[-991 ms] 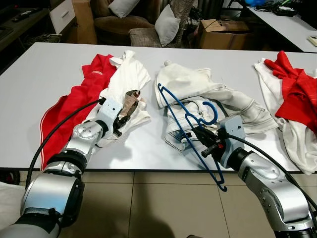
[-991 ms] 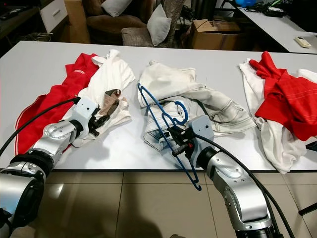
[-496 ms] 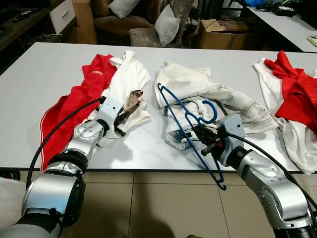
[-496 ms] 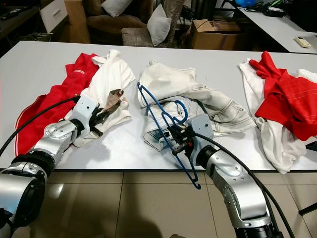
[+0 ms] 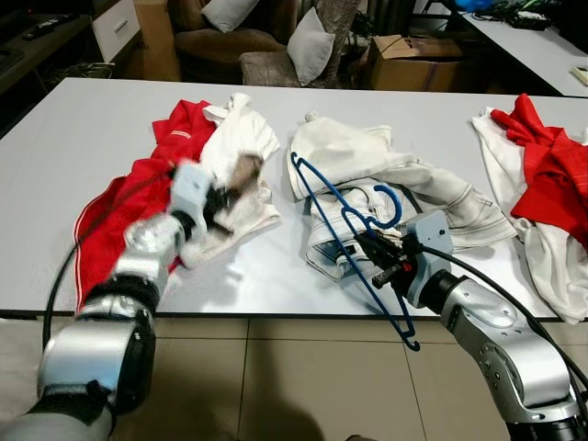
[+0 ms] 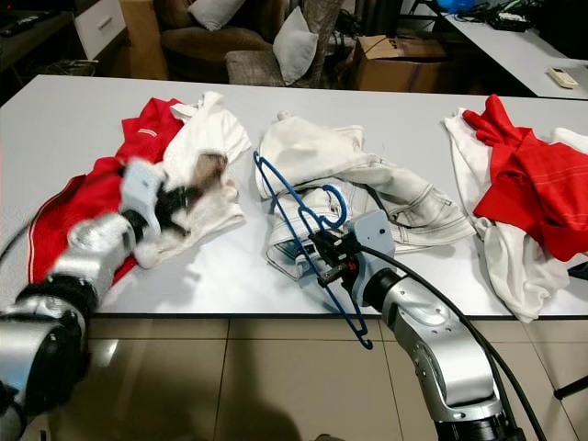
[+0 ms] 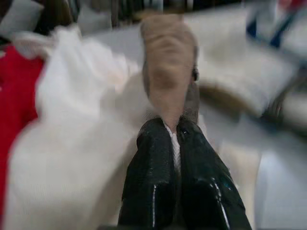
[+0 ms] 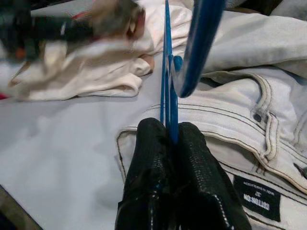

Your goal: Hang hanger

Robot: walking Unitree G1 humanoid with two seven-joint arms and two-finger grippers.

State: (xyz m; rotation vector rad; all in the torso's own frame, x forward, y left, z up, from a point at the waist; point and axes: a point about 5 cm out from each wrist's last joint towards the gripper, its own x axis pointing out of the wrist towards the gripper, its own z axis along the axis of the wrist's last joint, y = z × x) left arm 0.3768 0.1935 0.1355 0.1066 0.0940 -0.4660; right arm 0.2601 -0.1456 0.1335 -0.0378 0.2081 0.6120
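A white bench [image 5: 83, 138] is spanning the foreground over glossy beige floor tiles [image 5: 276, 386]. Behind it a brown armchair [image 5: 220, 41] is holding grey cushions [image 5: 310, 46], beside what looks like a cardboard box [image 5: 413, 60].

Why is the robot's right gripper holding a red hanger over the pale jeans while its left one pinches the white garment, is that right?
Nearly right, but the hanger is blue, not red, as the right wrist view shows plainly. The right gripper is shut on it above the pale jeans, and the left gripper does pinch the white garment.
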